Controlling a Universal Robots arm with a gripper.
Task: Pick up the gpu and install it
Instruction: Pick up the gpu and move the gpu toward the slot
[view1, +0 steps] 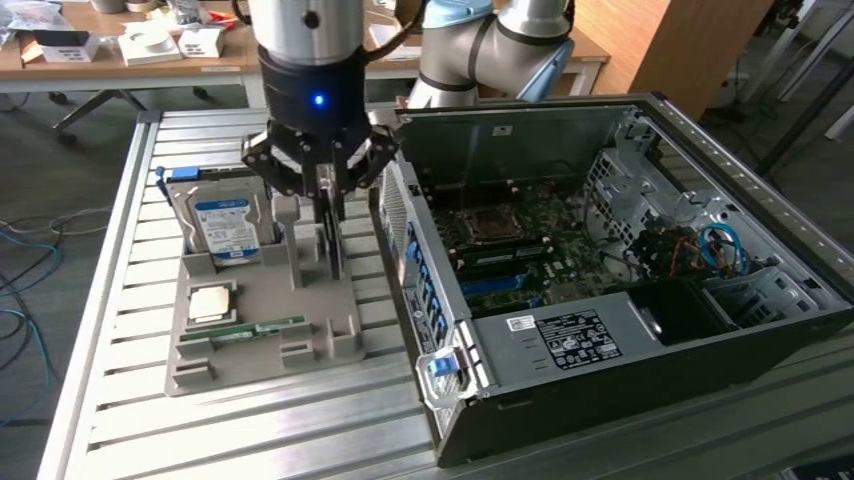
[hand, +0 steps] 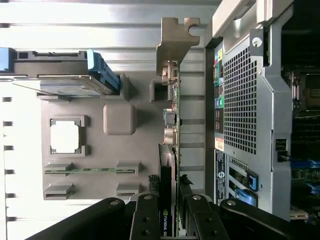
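Claw (hand: 170, 182): partly closed. Its two fingers (hand: 150, 210) flank the gpu (hand: 172, 125) and press on both faces near one end of the card. Grip judged firm on the gpu.

Gpu: upright on its long edge, seated in a slot of the grey tray (view1: 254, 360), on the side of the tray nearest the case (view1: 561, 340). The wrist view shows it edge-on. Its silvery bracket (hand: 176, 37) is at the end away from the fingers. The card's lower edge sits among the tray's ribs; no lift off the tray can be made out.

Tray: rests on the slatted metal surface (view1: 107, 330), just beside the case.
- Hard drive (view1: 224, 225): blue label, standing on edge at the far end, toward the exterior view's left.
- Square chip (view1: 211, 303): lying flat in a pocket.
- Green memory stick (view1: 247, 330): on edge in a slot near the chip.

Case: lies on its side with the open side up and the board exposed inside. Its perforated rear panel faces the tray.

The arm reaches straight down over the tray.
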